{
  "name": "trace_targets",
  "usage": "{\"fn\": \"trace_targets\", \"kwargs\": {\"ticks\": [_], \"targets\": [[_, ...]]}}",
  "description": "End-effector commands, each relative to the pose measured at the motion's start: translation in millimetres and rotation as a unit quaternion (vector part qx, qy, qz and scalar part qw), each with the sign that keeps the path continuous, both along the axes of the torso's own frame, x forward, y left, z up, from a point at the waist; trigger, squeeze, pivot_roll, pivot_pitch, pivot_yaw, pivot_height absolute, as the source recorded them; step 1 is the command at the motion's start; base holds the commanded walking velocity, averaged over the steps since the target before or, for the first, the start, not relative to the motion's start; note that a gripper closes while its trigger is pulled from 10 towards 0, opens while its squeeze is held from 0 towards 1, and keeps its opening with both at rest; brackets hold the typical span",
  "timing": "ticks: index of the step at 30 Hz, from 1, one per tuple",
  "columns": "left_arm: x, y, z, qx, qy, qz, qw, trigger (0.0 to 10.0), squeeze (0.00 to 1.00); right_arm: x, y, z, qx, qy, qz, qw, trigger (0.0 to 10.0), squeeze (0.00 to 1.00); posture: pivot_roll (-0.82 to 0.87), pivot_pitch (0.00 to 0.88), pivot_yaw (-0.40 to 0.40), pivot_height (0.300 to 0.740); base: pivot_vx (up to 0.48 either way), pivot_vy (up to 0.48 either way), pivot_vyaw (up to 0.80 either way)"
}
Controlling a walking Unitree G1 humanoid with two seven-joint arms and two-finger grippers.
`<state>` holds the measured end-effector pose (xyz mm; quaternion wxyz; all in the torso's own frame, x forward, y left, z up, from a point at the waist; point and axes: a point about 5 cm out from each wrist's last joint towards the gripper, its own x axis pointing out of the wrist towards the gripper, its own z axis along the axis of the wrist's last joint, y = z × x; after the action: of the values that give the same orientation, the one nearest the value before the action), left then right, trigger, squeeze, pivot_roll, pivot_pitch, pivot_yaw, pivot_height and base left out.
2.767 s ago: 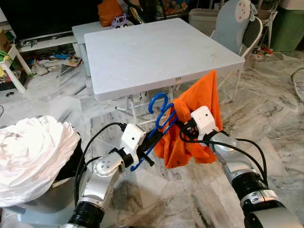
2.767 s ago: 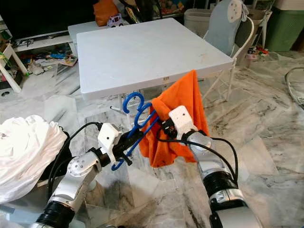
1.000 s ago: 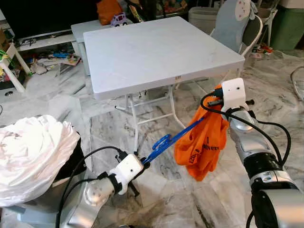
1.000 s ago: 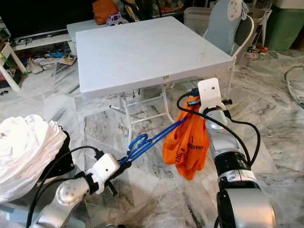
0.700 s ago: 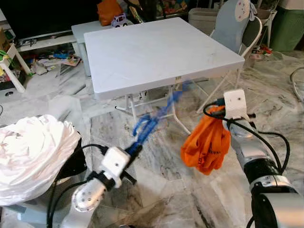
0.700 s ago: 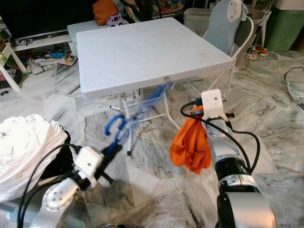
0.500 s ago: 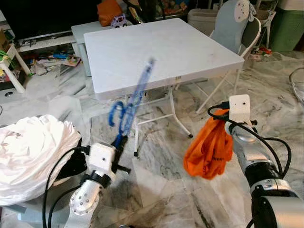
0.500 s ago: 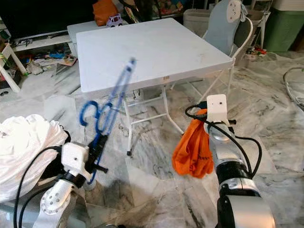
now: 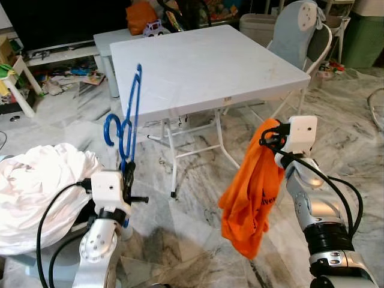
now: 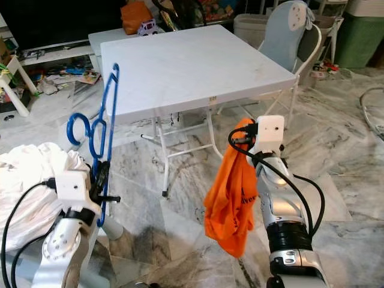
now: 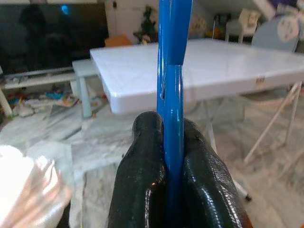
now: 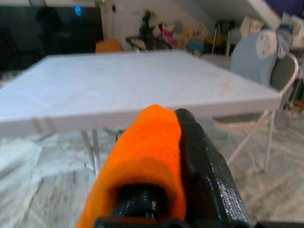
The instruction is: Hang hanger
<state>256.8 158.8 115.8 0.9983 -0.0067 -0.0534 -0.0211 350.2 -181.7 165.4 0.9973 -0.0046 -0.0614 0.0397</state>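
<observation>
1. Clamping the blue hanger (image 9: 128,117), left gripper (image 11: 172,156) holds it upright beside the white table (image 9: 198,63).
2. Right gripper (image 9: 271,139) pinched on orange shirt (image 9: 252,192), which dangles above the marble floor (image 9: 192,210).

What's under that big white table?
Under the white table I see its thin folding legs and marble floor. The tabletop hides whatever lies farther beneath it.

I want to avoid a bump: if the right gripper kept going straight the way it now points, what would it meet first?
Probably the near edge of the white table. The right gripper, shut on the orange shirt, faces it across open floor, though depth is unclear.
</observation>
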Motion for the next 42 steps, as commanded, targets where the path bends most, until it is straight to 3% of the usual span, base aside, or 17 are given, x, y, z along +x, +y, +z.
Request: {"fn": "trace_targets", "kwargs": {"ticks": [1, 13, 21, 23, 26, 29, 42], "targets": [[2.3, 1.7, 9.1, -0.011, -0.013, 0.009, 1.000, 10.0, 0.00, 1.7, 6.2, 14.8, 0.000, -0.024, 0.005, 1.000, 10.0, 0.00, -0.08, 0.000, 0.074, 0.740, 0.000, 0.000, 0.00], [3.5, -1.8, 13.3, -0.023, -0.010, 0.009, 1.000, 10.0, 0.00, -2.7, 11.0, 18.6, 0.040, -0.024, 0.030, 0.998, 10.0, 0.00, -0.08, 0.000, 0.076, 0.740, 0.238, 0.000, 0.00], [4.7, -3.2, 16.1, -0.025, -0.010, 0.006, 1.000, 10.0, 0.00, -5.2, 6.8, 17.7, 0.049, -0.022, 0.011, 0.999, 10.0, 0.00, -0.08, 0.000, 0.086, 0.740, 0.377, 0.000, 0.00], [5.3, -3.2, 17.5, -0.025, -0.012, 0.006, 1.000, 10.0, 0.00, -5.4, 7.4, 17.2, 0.045, -0.021, 0.009, 0.999, 10.0, 0.00, -0.08, 0.000, 0.086, 0.740, 0.401, 0.000, 0.00], [7.0, -3.7, 18.6, -0.024, -0.013, 0.004, 1.000, 10.0, 0.00, -4.1, 13.1, 16.9, -0.004, -0.024, 0.009, 1.000, 10.0, 0.00, -0.08, 0.000, 0.088, 0.740, 0.399, 0.000, 0.00], [8.1, -3.0, 15.9, -0.022, -0.007, 0.005, 1.000, 10.0, 0.00, -5.8, 20.0, 25.2, 0.006, -0.052, 0.046, 0.998, 10.0, 0.00, -0.08, 0.000, 0.090, 0.740, 0.399, 0.000, 0.00], [17.1, 2.9, 20.3, -0.019, -0.015, 0.021, 0.999, 10.0, 0.00, -3.9, 38.5, 17.0, -0.008, -0.019, 0.095, 0.995, 10.0, 0.00, -0.08, 0.000, 0.097, 0.740, 0.408, 0.000, 0.00]]}}
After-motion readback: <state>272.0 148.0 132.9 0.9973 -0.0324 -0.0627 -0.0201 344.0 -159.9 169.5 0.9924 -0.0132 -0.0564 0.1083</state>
